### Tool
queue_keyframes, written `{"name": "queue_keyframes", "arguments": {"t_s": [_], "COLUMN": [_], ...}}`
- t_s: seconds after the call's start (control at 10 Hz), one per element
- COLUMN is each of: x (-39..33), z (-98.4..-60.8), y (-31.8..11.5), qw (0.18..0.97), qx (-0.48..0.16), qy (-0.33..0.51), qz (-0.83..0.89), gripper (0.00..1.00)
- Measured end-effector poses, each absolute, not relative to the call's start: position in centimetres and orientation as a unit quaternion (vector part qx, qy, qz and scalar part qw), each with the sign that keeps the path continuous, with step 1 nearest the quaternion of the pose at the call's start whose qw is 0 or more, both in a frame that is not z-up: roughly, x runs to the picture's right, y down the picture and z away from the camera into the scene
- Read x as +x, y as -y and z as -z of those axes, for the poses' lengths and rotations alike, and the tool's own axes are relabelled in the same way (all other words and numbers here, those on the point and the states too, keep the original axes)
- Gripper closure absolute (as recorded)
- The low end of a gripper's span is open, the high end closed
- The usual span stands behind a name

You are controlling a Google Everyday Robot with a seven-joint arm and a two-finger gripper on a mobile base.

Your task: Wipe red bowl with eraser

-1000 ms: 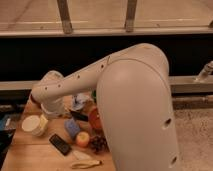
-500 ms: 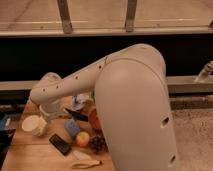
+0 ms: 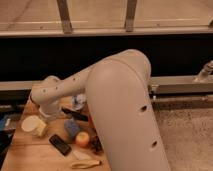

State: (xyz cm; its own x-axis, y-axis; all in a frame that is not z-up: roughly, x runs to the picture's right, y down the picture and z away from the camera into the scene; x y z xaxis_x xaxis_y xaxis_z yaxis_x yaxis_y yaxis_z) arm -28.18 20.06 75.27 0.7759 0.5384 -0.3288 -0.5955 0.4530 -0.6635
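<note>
A wooden table (image 3: 30, 157) holds a pale round dish (image 3: 31, 124) at the left. Right of it lie a blue-grey pad (image 3: 71, 128), a long black-handled tool (image 3: 75, 115) and a yellow-red apple (image 3: 82, 139). A banana (image 3: 85, 163) rests near the front edge. Speckled floor (image 3: 185, 135) spreads to the right.

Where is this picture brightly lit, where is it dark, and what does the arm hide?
Camera view: warm light falls on the wooden table and the white arm. Camera view: a near-black band runs behind the arm, with a pale bright strip above. Camera view: the arm covers the table's right side and the gripper, which does not show. The eraser lies dark on lit wood.
</note>
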Motion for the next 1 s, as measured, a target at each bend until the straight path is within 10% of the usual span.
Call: {"name": "queue_keyframes", "arguments": {"t_s": [1.0], "x": [-29.7], "z": [-74.3], "y": [-27.6], "qw": [0.821], "qx": [-0.463], "qy": [-0.047], "qz": [-0.331], "gripper": [0.20]}}
